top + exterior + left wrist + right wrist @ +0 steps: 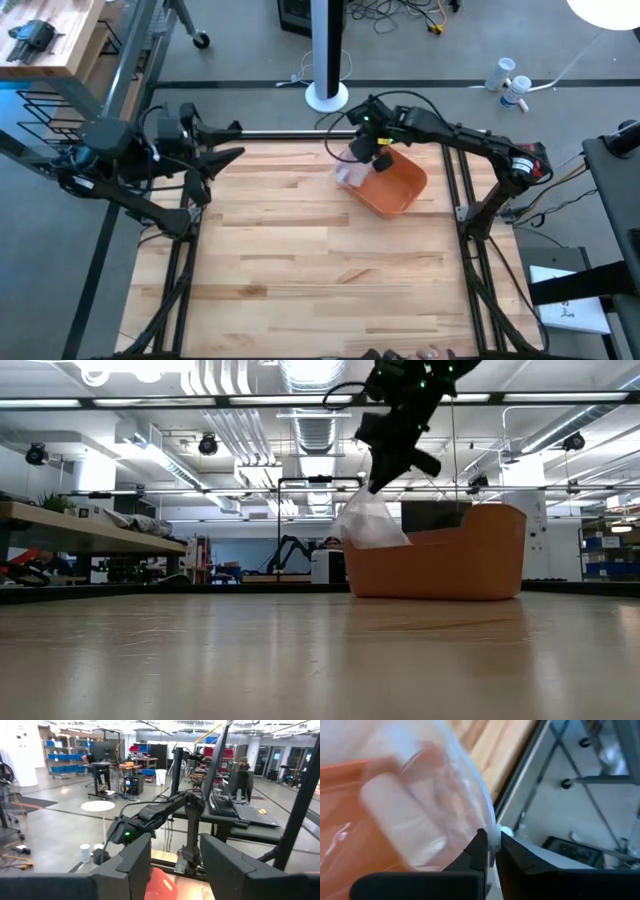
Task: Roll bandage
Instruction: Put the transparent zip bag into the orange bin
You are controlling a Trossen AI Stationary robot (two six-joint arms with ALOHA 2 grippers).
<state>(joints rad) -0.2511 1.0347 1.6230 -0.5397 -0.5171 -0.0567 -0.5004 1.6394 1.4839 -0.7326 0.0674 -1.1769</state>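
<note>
A clear plastic bag (370, 522) with a white bandage roll (395, 820) inside hangs at the left end of an orange bin (398, 186), which stands on the table's far side. My right gripper (378, 482) is above the bag and shut on its top. The bag's lower part sits at the bin's rim (400, 540); I cannot tell whether it rests there. My left gripper (232, 155) waits at the table's far left, raised and pointing level toward the bin. It is open (175, 865) with nothing between its fingers. My right gripper pinches the bag's gathered top edge (493, 836) between its two fingertips (481, 851). The fingers slant down at it from above. The bag hangs below them, bulging with the roll, and its lower part reaches the orange bin's left end.
Bare wooden tabletop (300, 270) stretches from the bin to the near edge. The metal frame rails (465, 215) run along both sides of the table. A white pole stand (326, 95) rises just beyond the far edge.
</note>
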